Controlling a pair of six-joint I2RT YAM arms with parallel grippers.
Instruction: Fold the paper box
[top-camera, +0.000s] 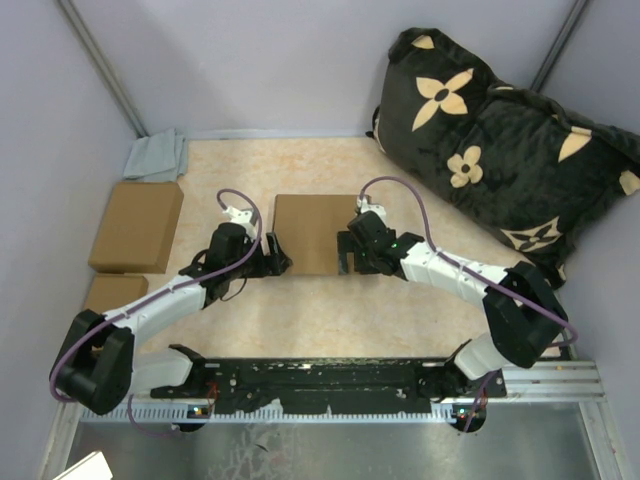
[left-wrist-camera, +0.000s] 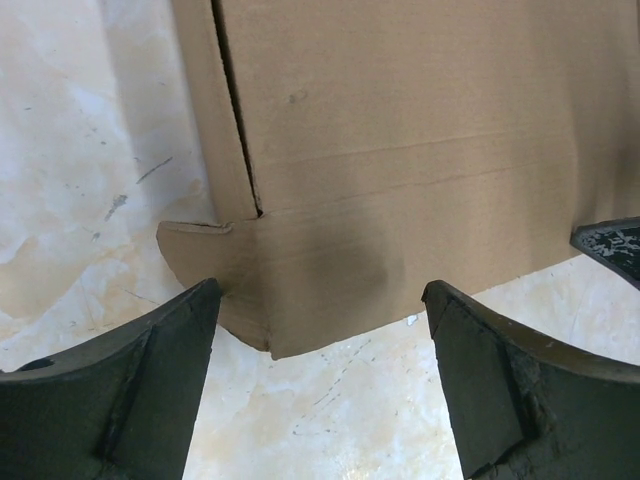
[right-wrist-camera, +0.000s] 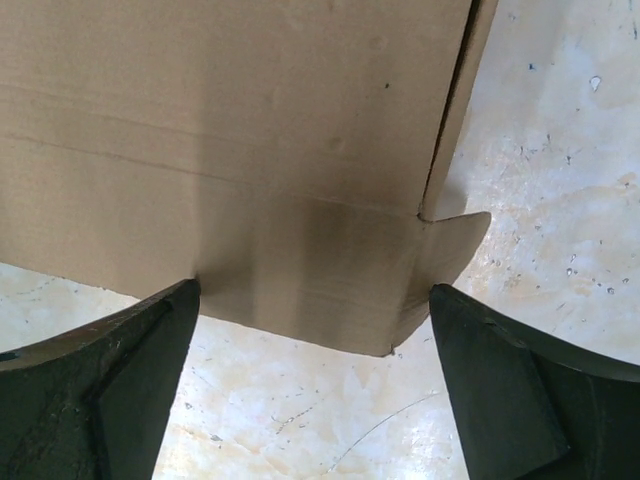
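The paper box lies mid-desk, apparently folded compact but with its near flap and corner tabs seemingly untucked, while the left hand and right hand hover released at its near corners.

Counted items
One paper box centre; two brown cardboard blocks left; one grey cloth far left; one flowered black cushion far right; two robot arms near.

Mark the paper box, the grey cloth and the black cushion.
paper box (top-camera: 310, 232): top external view, middle of its flat panel.
grey cloth (top-camera: 157, 157): top external view, centre of the fabric.
black cushion (top-camera: 520, 140): top external view, dark fabric near its middle.
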